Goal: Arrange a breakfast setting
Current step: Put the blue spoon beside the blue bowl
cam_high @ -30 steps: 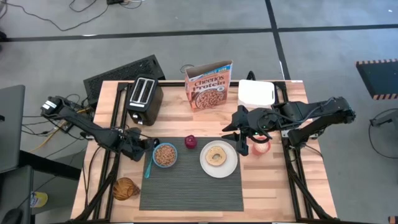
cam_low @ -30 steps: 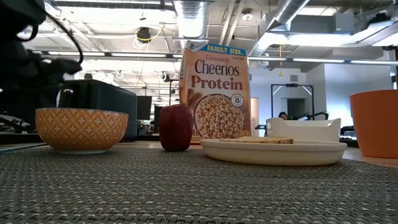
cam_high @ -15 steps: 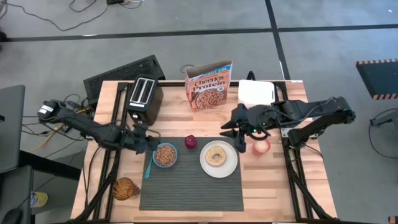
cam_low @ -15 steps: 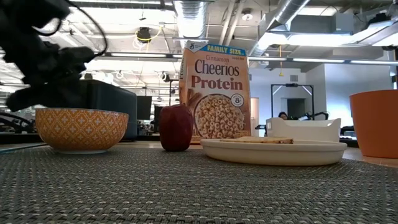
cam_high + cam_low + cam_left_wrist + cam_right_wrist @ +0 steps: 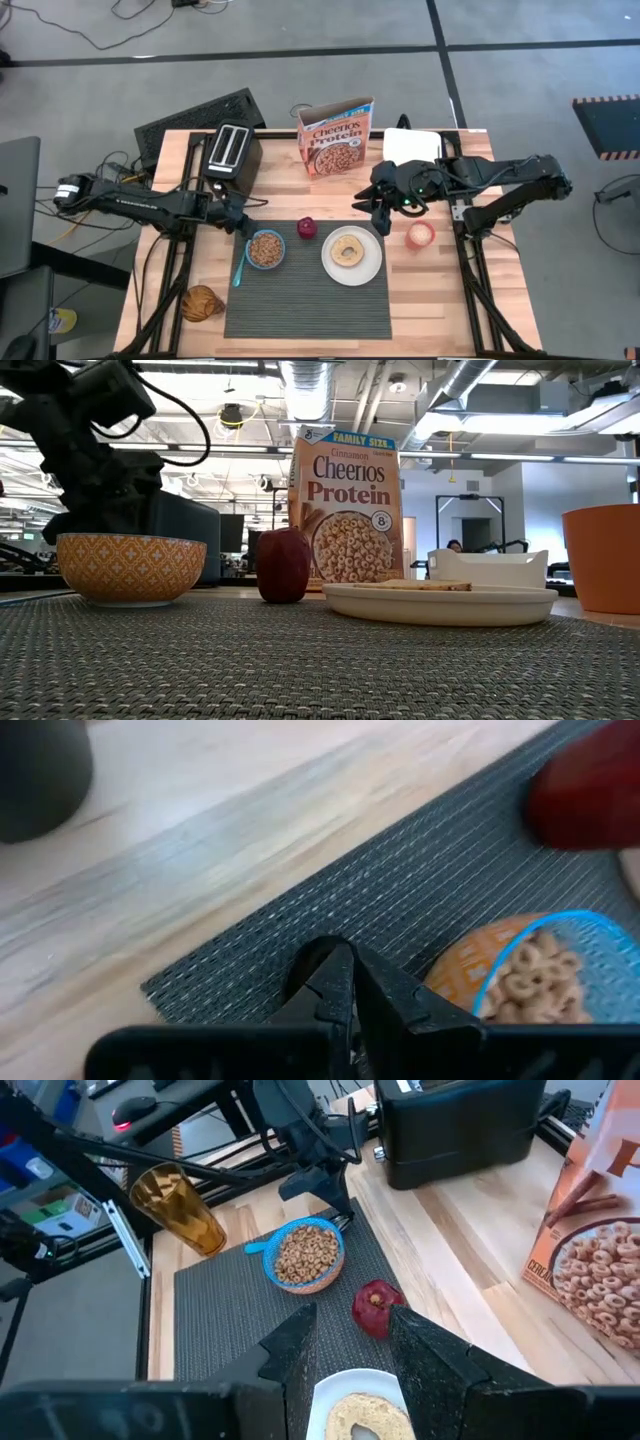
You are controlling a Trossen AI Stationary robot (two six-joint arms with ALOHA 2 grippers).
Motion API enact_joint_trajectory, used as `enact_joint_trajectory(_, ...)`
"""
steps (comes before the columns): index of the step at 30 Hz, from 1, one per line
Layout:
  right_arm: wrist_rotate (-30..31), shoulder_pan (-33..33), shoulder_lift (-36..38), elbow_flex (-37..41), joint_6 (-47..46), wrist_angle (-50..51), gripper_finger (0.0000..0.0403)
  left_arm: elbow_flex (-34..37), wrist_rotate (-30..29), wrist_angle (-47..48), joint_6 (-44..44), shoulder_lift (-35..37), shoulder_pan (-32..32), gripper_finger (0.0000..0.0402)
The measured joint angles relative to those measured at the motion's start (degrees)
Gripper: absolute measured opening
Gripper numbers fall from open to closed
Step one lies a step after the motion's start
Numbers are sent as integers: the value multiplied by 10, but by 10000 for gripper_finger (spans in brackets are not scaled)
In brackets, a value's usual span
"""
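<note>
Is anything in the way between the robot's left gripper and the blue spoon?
Nothing visible is. The left gripper, shut and empty, hangs over the placemat's back left corner, and the blue spoon lies just in front of it, left of the bowl.

Toaster (image 5: 232, 150), cereal box (image 5: 335, 137), amber glass (image 5: 202, 302), orange cup (image 5: 420, 235)

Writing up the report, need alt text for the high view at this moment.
A dark grey ribbed placemat on a wooden table holds a small blue bowl of cereal, a dark-red fruit and a bagel on a round white plate. The shut left gripper hovers beside the bowl; the empty right gripper hangs above the plate's far edge.
</note>
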State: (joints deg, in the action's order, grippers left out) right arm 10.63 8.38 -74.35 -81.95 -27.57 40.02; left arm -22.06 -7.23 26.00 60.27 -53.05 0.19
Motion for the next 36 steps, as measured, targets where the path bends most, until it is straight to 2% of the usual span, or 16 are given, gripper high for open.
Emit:
enact_joint_trajectory(8, 14, -3, 0, 0, -11, 0, 153, 0, 24, 0, -23, -29, 13, 0)
enact_joint_trajectory(15, 15, -3, 0, 0, -15, 0, 153, 0, 20, -1, -24, -54, 13, 0)
enact_joint_trajectory(36, 15, -3, 0, 0, -15, 3, 153, 0, 8, 27, 14, -54, 13, 0)
